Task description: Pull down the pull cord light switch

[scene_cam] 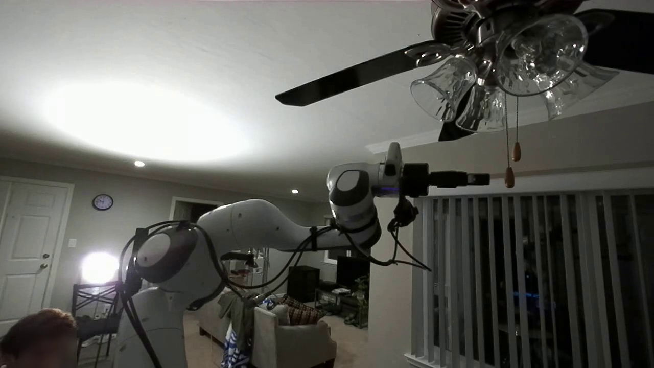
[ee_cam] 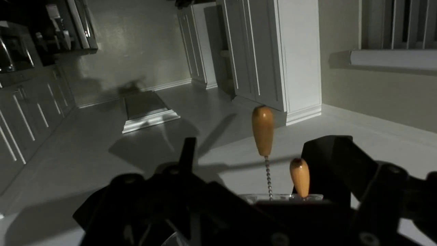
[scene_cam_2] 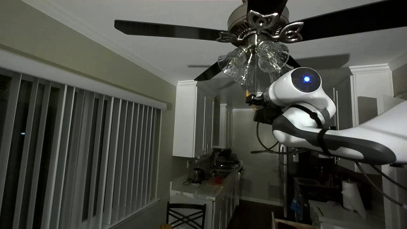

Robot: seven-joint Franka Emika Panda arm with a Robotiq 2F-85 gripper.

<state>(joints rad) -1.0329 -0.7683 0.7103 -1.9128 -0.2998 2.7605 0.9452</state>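
The gripper [scene_cam: 479, 179] is spread wide: in the wrist view its fingers [ee_cam: 327, 150] stand far apart, w/ the brown knob [ee_cam: 263, 131] of the pull cord light switch [scene_cam: 509, 177] showing btwn them. That cord hangs long & thin under the ceiling fan [scene_cam_2: 237, 19]. In an exterior view the gripper points level at the knob, abt the same height, w/ a lil gap btwn tips & knob. A shorter cord [scene_cam: 516, 152] w/ its own knob hangs nearby, a bit higher up. Window blinds [scene_cam: 585, 255] show lower down.
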